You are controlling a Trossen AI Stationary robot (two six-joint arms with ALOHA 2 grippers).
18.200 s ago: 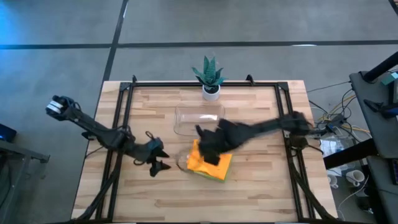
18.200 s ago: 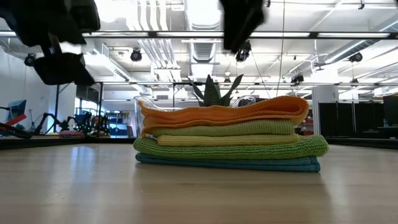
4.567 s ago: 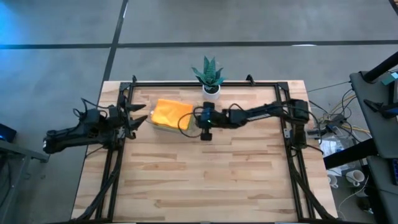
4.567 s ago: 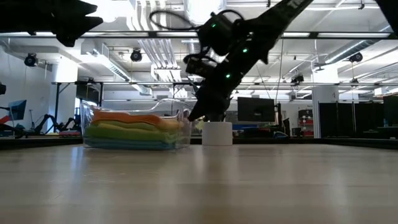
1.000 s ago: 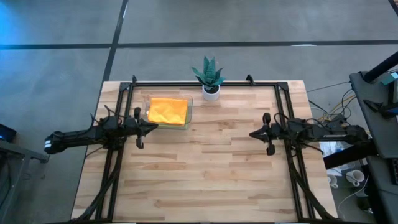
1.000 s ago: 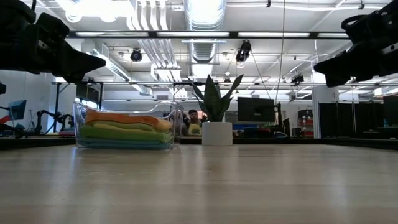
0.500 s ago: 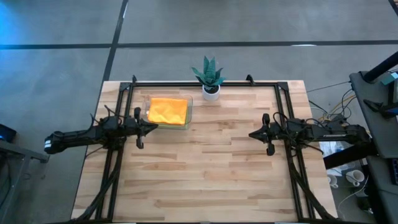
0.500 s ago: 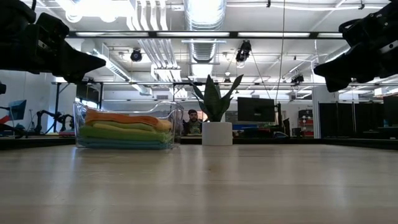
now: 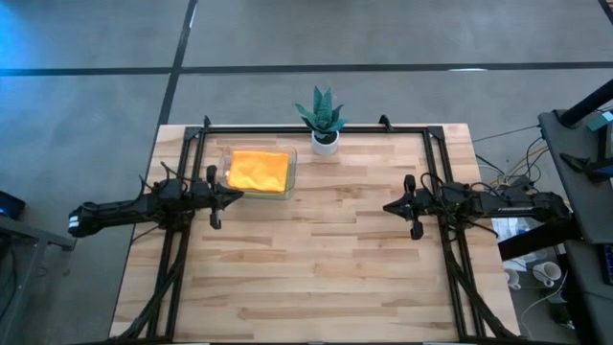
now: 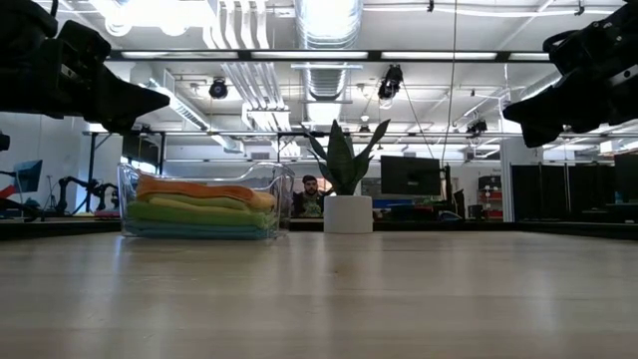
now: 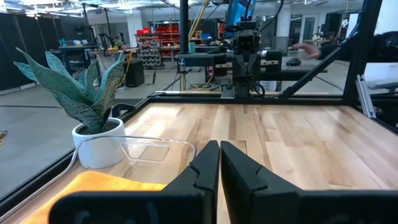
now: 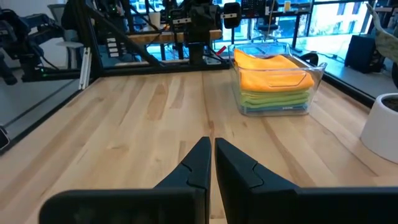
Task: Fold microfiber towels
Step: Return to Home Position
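Note:
The microfiber towels (image 9: 260,170) lie folded in a stack, orange on top, green and blue below, inside a clear plastic tray (image 9: 292,174) at the table's far left; the stack (image 12: 273,81) shows well in the right wrist view. My left gripper (image 9: 239,195) hovers shut at the left edge, just near of the tray, pointing level toward the right. My right gripper (image 9: 387,206) hovers shut at the right edge, pointing level toward the left. Neither holds anything.
A small potted plant (image 9: 324,120) in a white pot stands at the far edge's middle, right of the tray. A black metal frame (image 9: 441,172) borders the far, left and right sides of the wooden table. A person (image 10: 310,195) sits in the room beyond.

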